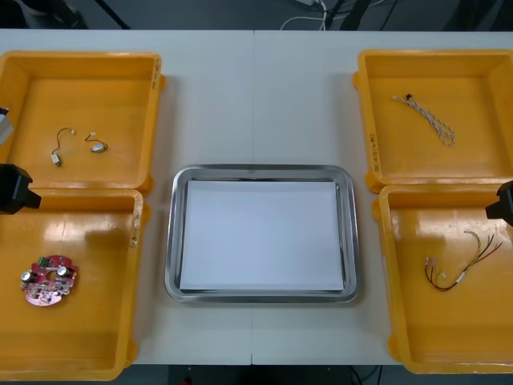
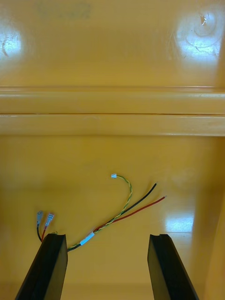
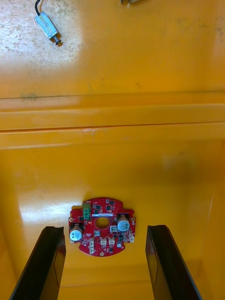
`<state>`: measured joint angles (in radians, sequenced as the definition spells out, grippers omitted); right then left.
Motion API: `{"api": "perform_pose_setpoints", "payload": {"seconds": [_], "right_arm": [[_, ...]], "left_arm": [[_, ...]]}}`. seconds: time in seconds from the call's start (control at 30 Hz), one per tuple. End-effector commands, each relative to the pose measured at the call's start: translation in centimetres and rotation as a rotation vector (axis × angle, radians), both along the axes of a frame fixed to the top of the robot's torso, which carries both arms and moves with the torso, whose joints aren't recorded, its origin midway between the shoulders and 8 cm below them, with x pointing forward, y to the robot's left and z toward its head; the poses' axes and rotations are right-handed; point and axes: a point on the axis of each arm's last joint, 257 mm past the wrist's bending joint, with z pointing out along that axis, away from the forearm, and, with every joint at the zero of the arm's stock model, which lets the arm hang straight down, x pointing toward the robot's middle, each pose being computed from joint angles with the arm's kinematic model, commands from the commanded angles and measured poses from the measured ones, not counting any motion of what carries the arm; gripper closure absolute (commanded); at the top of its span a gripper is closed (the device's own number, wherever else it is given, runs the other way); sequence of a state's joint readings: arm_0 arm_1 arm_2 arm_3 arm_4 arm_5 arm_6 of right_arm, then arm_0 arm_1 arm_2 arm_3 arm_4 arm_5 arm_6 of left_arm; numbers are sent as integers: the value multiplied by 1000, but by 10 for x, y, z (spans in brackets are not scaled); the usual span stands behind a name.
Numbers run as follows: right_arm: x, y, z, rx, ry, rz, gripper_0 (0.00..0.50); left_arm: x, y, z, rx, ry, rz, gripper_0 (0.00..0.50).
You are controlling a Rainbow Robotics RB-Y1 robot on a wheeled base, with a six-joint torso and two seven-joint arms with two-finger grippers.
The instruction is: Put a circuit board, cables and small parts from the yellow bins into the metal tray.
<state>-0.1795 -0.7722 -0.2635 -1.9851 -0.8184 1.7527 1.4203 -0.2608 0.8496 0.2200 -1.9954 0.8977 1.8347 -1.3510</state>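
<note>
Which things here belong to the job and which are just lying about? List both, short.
Job: circuit board, small metal parts, twisted cable, red and yellow cable, four yellow bins, metal tray; left gripper open, aimed at the board; right gripper open, aimed at the red and yellow cable.
Lying about: cords on the floor beyond the table.

tray (image 1: 172,241) is set at the middle of the table (image 1: 208,96) | far left bin (image 1: 96,88): small metal parts (image 1: 76,144) are laid inside | near left bin (image 1: 88,329): circuit board (image 1: 50,280) is laid inside | far right bin (image 1: 449,80): twisted cable (image 1: 425,119) | near right bin (image 1: 449,337): loose cables (image 1: 465,265)
</note>
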Motion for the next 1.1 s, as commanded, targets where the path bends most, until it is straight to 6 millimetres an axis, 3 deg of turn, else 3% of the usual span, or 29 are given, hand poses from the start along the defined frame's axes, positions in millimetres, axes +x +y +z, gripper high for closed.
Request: {"api": "perform_pose_setpoints", "payload": {"seconds": [0.03, 1.1], "right_arm": [[-3, -20, 13, -32, -13, -24, 0], [-3, -20, 13, -32, -13, -24, 0]], "left_arm": [[-1, 17, 19, 70, -34, -44, 0], [-1, 17, 19, 70, -34, -44, 0]]}}
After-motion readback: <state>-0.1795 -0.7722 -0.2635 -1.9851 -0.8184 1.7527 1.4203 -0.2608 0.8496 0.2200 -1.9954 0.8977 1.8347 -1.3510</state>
